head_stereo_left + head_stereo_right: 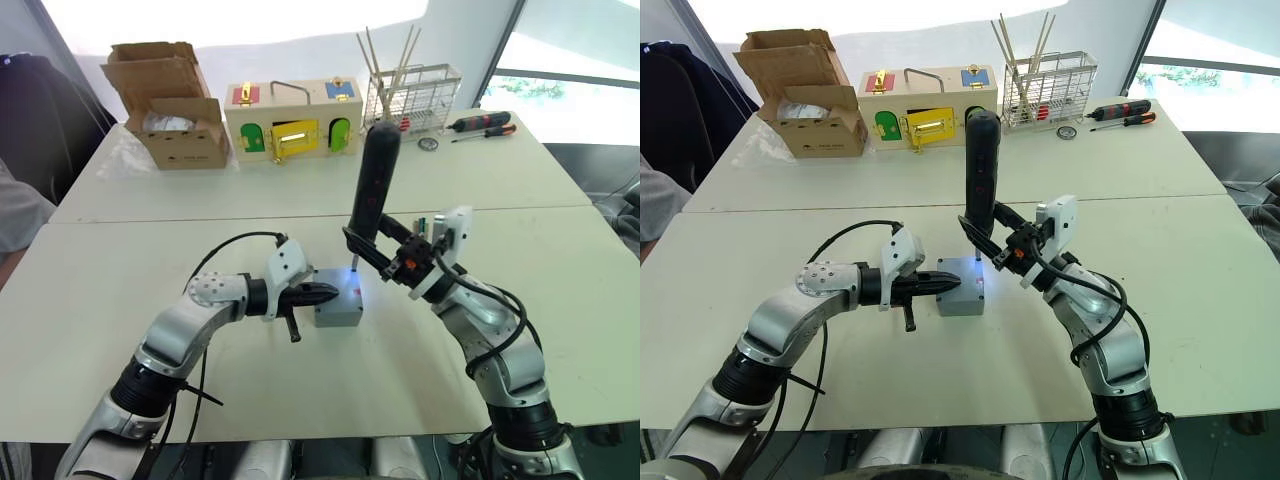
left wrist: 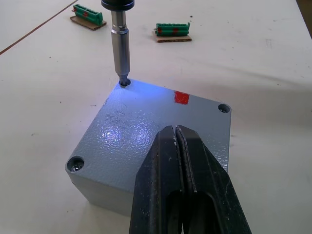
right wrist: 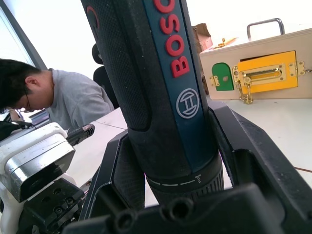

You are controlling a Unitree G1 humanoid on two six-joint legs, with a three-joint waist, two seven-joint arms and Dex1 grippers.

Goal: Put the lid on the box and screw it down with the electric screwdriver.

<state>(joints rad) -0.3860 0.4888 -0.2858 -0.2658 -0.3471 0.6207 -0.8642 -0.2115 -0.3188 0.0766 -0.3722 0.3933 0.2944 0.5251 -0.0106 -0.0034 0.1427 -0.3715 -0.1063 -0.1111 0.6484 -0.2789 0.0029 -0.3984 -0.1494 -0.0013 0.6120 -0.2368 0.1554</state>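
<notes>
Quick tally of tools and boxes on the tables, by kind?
Electric screwdriver: 1
Hand screwdrivers: 2
Grey box with lid on: 1
Cardboard box: 1
Wooden box: 1
Wire rack: 1
Total: 7

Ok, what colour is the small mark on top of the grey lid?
Red, a small rectangle on the lid near one edge, clearest in the left wrist view.

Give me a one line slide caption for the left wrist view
Electric screwdriver bit seated in a corner screw hole of the lid, shut left gripper pressing on top.
</notes>
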